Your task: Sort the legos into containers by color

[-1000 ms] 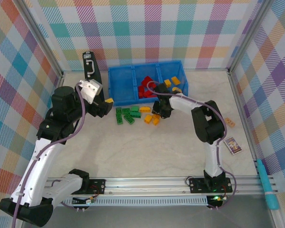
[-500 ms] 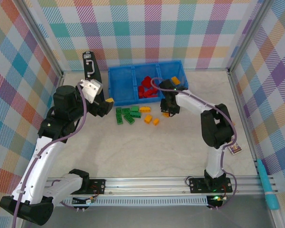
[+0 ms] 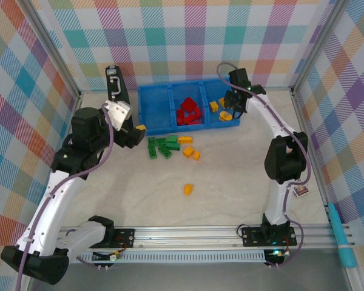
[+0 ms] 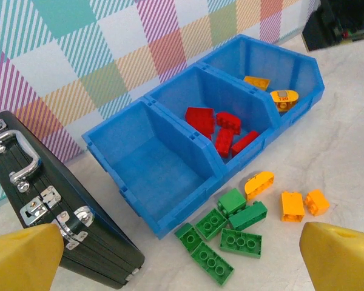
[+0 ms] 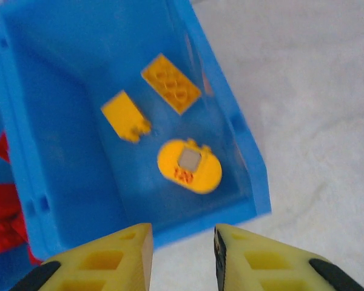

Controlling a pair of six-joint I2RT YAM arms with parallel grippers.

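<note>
Nearest you, one yellow-orange brick [image 3: 188, 189] lies alone on the bare surface [image 3: 230, 200], well apart from the other legos. Farther in, your left hand [image 3: 133, 134] hangs with its jaws spread wide and nothing between them, just left of the loose pile. In your left wrist view, that pile sits right in front of the blue tray [image 4: 158, 173]: a cluster of green bricks [image 4: 224, 239] below the left and middle compartments, with three yellow-orange pieces [image 4: 292, 206] just to their right.

Beyond them, the tray's middle compartment holds the red bricks [image 4: 221, 127]. The right compartment holds yellow-orange ones: a rounded piece [image 5: 188, 165] and two flat bricks [image 5: 170, 82] lie on its floor.

Your right hand [image 5: 183, 257] hovers above that right compartment, near its front wall. Its fingers [image 5: 103, 257] stand a narrow gap apart, gripping nothing.

A black case [image 4: 54, 212] stands beside the tray's left end, against the back wall.
</note>
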